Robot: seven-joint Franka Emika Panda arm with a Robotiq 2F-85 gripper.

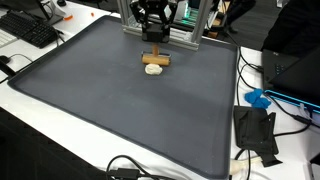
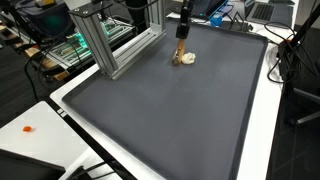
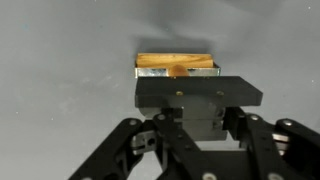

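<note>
Hand holding wooden roller by its handle, cream disc (image 1: 153, 69) beside, opening impossible to tell

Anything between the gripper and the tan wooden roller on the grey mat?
The roller's handle, held by the gripper. The black gripper hangs right above the tan wooden roller. A cream round piece lies beside the roller on the dark grey mat, off that path.
</note>
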